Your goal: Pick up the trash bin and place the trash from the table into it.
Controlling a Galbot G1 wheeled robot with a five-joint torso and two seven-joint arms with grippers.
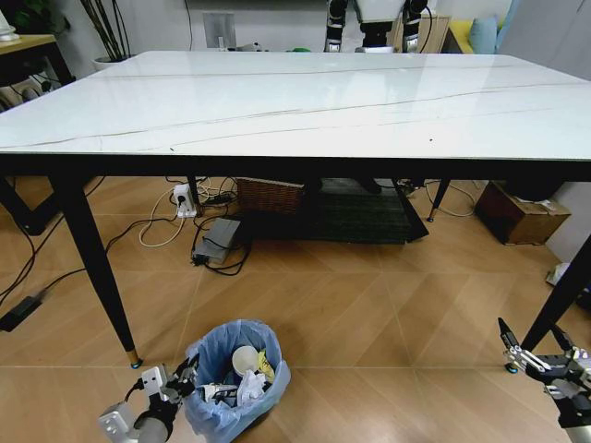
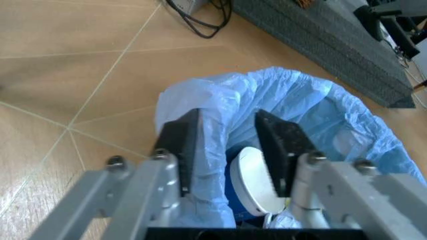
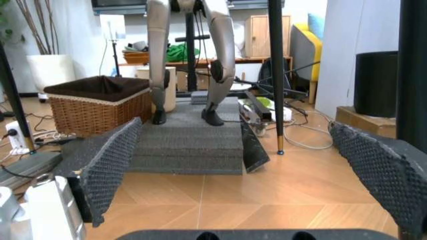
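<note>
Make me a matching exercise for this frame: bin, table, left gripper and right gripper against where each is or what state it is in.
Things:
1. bin
2. table
3. left gripper
4. right gripper

Places or states:
A. low above the floor on the robot's right, open, holding nothing
B. on the floor, trash inside
C. astride the blue bag at the bin's rim
D. bare marble-look top

Pairs: 1-B, 2-D, 3-C, 4-A
</note>
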